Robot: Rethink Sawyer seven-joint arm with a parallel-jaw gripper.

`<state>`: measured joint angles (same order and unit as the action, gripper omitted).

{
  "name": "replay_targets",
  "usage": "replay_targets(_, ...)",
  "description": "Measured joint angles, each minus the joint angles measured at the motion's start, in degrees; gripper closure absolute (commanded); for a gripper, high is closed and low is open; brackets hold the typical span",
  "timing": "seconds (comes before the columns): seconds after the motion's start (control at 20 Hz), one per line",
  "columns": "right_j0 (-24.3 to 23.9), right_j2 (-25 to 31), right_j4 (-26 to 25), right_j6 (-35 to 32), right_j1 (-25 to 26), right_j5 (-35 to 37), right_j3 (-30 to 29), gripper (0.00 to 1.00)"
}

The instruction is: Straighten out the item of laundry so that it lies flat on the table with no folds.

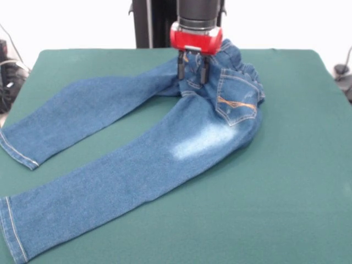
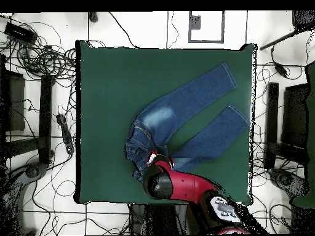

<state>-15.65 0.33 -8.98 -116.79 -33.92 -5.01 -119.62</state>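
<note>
On table [image 1: 297,181] | jeans [image 1: 165,148] legs splayed, waist bunched | fingers [image 1: 192,70] parted

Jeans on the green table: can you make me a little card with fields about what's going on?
jeans: blue denim, back pockets up, legs spread apart
waist: bunched up, not flat
legs: mostly smooth, hems near the table's edge
table: green cloth, much bigger than the jeans
hand: down at the waist, fingers apart, both tips on the denim
task: not done, waist needs flattening
</note>
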Motion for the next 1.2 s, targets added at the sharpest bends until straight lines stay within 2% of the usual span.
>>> replay_targets(0.55, 0.64, -0.27, 0.00, 0.00, 0.26, -0.20, 0.00, 0.00)
replay_targets(1.2, 7.12, -0.31, 2.36, -0.10, 4.57, -4.69, -0.09, 0.00)
